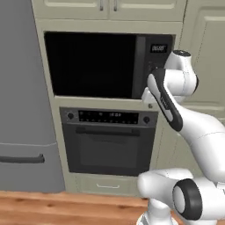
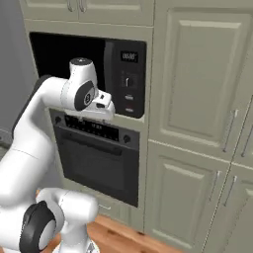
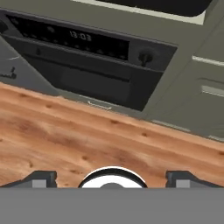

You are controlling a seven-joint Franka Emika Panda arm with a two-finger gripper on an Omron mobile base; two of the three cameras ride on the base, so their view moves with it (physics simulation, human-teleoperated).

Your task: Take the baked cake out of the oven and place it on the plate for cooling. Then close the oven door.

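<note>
The oven (image 1: 108,141) is seen at 12 o'clock in the hand view, its oven door (image 1: 108,150) shut — the cake presumably behind it. The gripper (image 3: 112,178) is held high, fingers spread wide and empty — clearance for the handle approach.

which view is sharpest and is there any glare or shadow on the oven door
Left base view: oven door evenly lit, window dark, no glare, soft edges. Right base view: same flat light, the door seen at a slant, a bit blurred. Hand view: tilted, the oven leans; its display digits are readable; the gripper sits open at the bottom edge.
</note>
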